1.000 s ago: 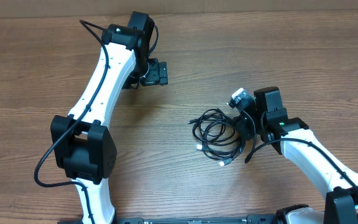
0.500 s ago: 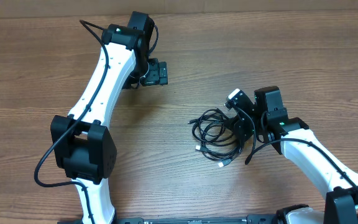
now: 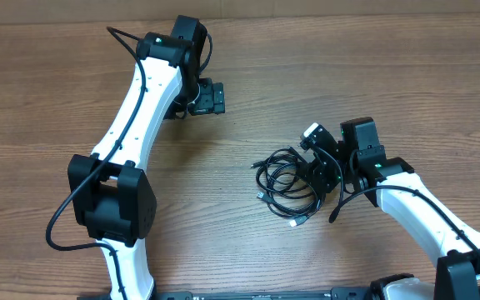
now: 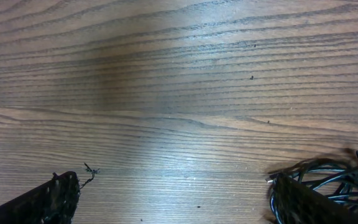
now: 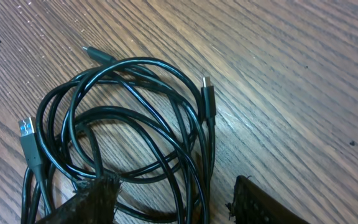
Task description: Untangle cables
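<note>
Black cables (image 3: 288,182) lie coiled and tangled on the wooden table (image 3: 373,75). At the coil's right edge the right gripper (image 3: 317,173) straddles a few strands with its jaws apart, probably to pinch one. The left gripper (image 3: 213,97) waits well away from the coil, spread wide and empty.

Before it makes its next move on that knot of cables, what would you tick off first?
1. Right pincer open: ok, jaws stand apart.
2. Right pincer over the cables: ok, strands run between its jaws.
3. One strand singled out: cannot tell.
4. Cables separated: not ok, loops overlap in one bundle.
5. Plug ends reachable: ok, several lie at the bundle's edge.
6. Left pincer open and empty: ok, off to the side of the bundle.
</note>
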Controlling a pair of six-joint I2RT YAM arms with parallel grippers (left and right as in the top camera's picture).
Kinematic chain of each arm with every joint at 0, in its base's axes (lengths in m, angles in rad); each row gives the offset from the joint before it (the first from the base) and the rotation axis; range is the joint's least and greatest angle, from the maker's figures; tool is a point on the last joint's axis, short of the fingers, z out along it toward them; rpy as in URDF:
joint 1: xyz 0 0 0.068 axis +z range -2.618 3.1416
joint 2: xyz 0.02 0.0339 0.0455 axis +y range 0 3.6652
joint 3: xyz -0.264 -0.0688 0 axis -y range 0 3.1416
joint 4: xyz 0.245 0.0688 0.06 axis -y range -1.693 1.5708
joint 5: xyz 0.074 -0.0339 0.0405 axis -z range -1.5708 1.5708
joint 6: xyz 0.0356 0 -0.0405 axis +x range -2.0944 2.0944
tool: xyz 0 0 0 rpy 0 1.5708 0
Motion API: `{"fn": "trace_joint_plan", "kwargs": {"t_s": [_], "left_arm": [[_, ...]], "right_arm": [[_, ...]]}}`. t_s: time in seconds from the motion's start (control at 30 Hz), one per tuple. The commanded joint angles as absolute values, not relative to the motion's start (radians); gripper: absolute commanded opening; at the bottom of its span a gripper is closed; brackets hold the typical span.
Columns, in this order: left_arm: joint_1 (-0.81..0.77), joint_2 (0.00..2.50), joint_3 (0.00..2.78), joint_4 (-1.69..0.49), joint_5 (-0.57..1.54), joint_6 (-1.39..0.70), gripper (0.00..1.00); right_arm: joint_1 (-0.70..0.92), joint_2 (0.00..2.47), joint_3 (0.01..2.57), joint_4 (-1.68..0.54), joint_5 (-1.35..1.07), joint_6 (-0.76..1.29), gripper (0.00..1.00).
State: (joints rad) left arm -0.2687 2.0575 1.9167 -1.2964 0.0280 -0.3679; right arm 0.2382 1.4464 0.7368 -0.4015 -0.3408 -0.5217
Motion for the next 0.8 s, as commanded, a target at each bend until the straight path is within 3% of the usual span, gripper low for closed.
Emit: {"fn": "trace_joint_plan", "kwargs": {"t_s": [0.0, 0.2, 0.47, 0.77], "left_arm": [[-0.269, 2.034, 1.932, -1.296, 0.018, -0.382, 1.0], [-0.269, 2.034, 1.932, -1.296, 0.019, -0.382, 1.0], [-0.269, 2.034, 1.932, -1.296, 0.018, -0.382, 0.99], [-0.269, 2.034, 1.932, -1.296, 0.018, -0.382, 1.0]], "right_arm": [[0.24, 1.442, 0.754, -0.374, -0.361, -0.524, 0.58], [0.24, 1.442, 0.754, -0.292, -0.432, -0.503, 0.58], [0.24, 1.452, 0.752, -0.42, -0.428, -0.617, 0.64], [0.24, 1.532, 0.751, -0.428, -0.29, -0.619, 0.6]]}}
